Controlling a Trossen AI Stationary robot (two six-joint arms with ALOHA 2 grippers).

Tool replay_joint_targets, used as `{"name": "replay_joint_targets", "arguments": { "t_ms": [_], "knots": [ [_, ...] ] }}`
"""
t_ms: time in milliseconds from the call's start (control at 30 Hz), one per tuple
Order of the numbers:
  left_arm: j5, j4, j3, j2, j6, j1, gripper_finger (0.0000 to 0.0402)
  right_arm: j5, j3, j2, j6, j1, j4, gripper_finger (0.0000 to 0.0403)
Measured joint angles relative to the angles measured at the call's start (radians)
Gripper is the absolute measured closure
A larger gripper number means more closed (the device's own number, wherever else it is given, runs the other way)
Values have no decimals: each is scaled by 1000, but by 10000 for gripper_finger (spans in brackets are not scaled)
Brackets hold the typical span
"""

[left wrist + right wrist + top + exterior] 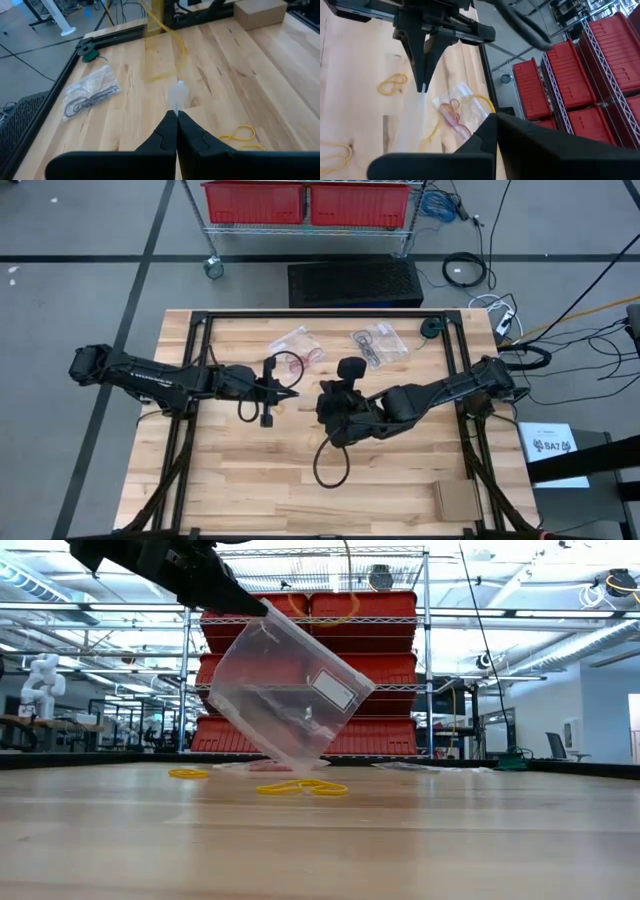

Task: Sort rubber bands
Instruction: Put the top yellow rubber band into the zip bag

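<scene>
My left gripper [294,388] [176,116] is shut on a clear plastic bag [285,690] with a white label. The bag hangs tilted over mid-table, its lower corner close above the wood. My right gripper [330,402] [493,117] is just right of it, shut on a yellow rubber band [484,101]. That band shows as a thin yellow strand [172,35] rising above the bag's mouth [345,585]. Loose yellow rubber bands [300,787] [241,135] [392,83] lie flat on the table below. My left gripper pinches the clear bag's upper edge [177,95] at one corner [262,612] between its two fingers. The bag hangs below them, tilted. My right gripper has one end of the yellow band's strand [490,107] between its shut fingertips; the rest trails toward the bag. The contact itself is too small to make out.
Two more clear bags lie flat toward the far edge, one with red bands [297,343] [454,114], one with black bands [378,343] [92,92]. A small dark-green round object [430,328] sits at the far right. A cardboard box [455,498] stands near the near-right corner.
</scene>
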Motion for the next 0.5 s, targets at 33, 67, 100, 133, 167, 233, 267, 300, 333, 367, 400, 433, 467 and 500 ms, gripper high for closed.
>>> {"name": "replay_joint_targets", "arguments": {
  "t_ms": [33,67,100,133,167,233,267,300,333,367,400,433,467,500],
  "knots": [
    [0,1,0,0,-1,0,401,-1,-1,0,6,0,-3,403],
    [0,0,0,0,-3,0,401,-2,-1,0,8,0,-7,403],
    [0,0,0,0,-6,0,401,-4,-1,0,8,0,-8,403],
    [0,0,0,0,-10,0,401,-5,-1,0,10,3,-8,403],
    [0,0,0,0,-12,0,401,-5,-1,0,10,5,-9,403],
    [0,0,0,0,-12,0,401,-5,-1,0,11,7,-9,403],
    [0,0,0,0,-12,0,401,-5,-1,0,12,7,-9,403],
    [0,0,0,0,-12,0,401,-5,-1,0,18,7,-10,403],
    [0,0,0,0,-12,0,401,-5,-1,0,22,7,-11,403],
    [0,0,0,0,-12,0,401,-5,-1,0,24,7,-13,403],
    [0,0,0,0,-13,0,401,-5,-1,0,24,7,-13,403],
    [0,0,0,0,-13,0,401,-5,-1,0,24,7,-13,403],
    [0,0,0,0,-13,0,401,-5,-1,0,24,7,-13,403],
    [0,0,0,0,-13,0,401,-5,-1,0,24,6,-13,403]
  ]
}}
